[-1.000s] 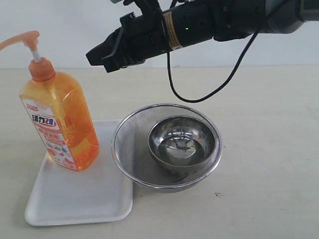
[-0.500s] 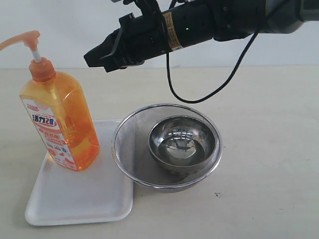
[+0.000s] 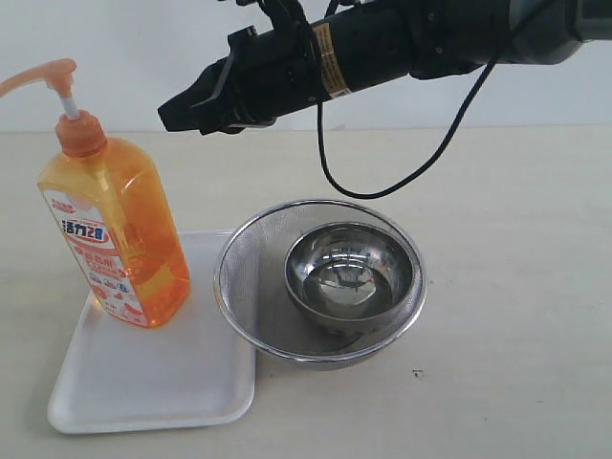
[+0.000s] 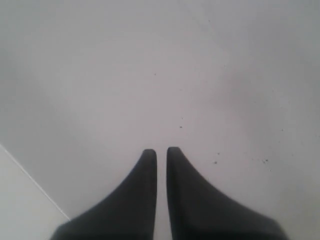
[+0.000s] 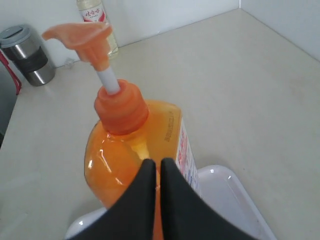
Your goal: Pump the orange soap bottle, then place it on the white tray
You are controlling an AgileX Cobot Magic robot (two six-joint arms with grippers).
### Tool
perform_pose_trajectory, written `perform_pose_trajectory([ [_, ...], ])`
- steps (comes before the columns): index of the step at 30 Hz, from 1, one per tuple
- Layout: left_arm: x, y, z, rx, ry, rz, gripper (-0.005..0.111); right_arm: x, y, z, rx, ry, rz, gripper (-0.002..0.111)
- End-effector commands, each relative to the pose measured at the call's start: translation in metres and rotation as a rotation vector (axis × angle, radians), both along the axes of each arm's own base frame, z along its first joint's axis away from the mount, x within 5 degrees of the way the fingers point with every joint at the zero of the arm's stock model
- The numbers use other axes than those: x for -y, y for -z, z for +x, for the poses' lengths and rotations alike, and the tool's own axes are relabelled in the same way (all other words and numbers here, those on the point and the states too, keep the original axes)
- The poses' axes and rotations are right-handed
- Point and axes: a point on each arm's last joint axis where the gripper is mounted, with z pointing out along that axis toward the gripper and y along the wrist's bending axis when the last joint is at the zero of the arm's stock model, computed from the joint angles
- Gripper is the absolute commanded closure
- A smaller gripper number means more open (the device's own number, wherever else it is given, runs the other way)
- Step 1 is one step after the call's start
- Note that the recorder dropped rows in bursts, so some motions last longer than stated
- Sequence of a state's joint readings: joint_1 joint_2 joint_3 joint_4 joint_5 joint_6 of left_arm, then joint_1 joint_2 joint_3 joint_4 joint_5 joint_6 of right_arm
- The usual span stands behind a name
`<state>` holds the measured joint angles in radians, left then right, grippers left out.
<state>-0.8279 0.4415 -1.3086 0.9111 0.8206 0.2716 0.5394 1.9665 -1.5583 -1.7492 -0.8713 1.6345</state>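
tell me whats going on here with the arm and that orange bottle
The right gripper hangs in the air with its fingers shut and empty, pointing toward the pump head of the orange soap bottle. The bottle stands upright on the white tray, beside a mesh strainer holding a steel bowl. The left gripper, also shut, holds nothing.
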Motion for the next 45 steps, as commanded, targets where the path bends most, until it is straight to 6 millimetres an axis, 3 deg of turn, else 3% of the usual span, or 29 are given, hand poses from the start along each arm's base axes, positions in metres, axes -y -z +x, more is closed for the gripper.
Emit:
perform_pose_trajectory([
  [1, 0.006, -0.003, -0.031, 0.094, 0.024, -0.113, 0.102, 0.002, -0.003, 0.0, -0.007, -0.009, 0.012, 0.108],
  [6, 0.022, 0.0, -0.066, 0.146, -0.044, -0.149, 0.102, 0.002, -0.003, 0.0, -0.001, -0.013, 0.011, 0.108],
  [10, 0.039, -0.013, -0.092, 0.272, 0.065, -0.223, 0.102, 0.002, -0.003, 0.0, 0.004, -0.017, 0.011, 0.108],
  [13, 0.044, -0.026, -0.096, 0.289, 0.141, -0.282, 0.102, 0.002, -0.003, -0.002, 0.003, -0.034, 0.014, 0.108],
  [17, 0.051, -0.042, -0.066, 0.156, 0.132, -0.272, 0.102, 0.002, -0.003, -0.002, 0.002, -0.036, 0.014, 0.108],
  [20, 0.057, -0.053, -0.027, 0.076, 0.076, -0.225, 0.102, 0.002, -0.003, -0.002, 0.001, -0.041, 0.015, 0.108],
  [23, 0.063, -0.055, 0.025, -0.053, -0.017, -0.212, 0.102, 0.001, -0.004, -0.003, -0.003, -0.052, 0.017, 0.108],
  [25, 0.067, -0.048, 0.062, -0.174, -0.065, -0.232, 0.102, 0.001, -0.004, -0.003, -0.003, -0.052, 0.017, 0.108],
  [26, 0.073, -0.037, 0.096, -0.29, -0.106, -0.228, 0.102, 0.001, -0.004, -0.003, -0.003, -0.053, 0.018, 0.108],
  [28, 0.081, -0.021, 0.131, -0.383, -0.128, -0.205, 0.102, 0.001, -0.004, -0.003, 0.0, -0.055, 0.017, 0.108],
  [33, 0.092, 0.018, 0.179, -0.431, -0.111, -0.223, 0.102, 0.001, -0.004, -0.004, 0.011, -0.06, 0.017, 0.108],
  [40, 0.086, 0.091, 0.201, -0.3, -0.033, -0.32, 0.102, 0.003, -0.004, -0.007, -0.001, -0.102, 0.026, 0.108],
  [45, 0.077, 0.136, 0.187, -0.269, -0.031, -0.386, 0.102, 0.003, -0.004, -0.006, 0.013, -0.095, 0.023, 0.108],
])
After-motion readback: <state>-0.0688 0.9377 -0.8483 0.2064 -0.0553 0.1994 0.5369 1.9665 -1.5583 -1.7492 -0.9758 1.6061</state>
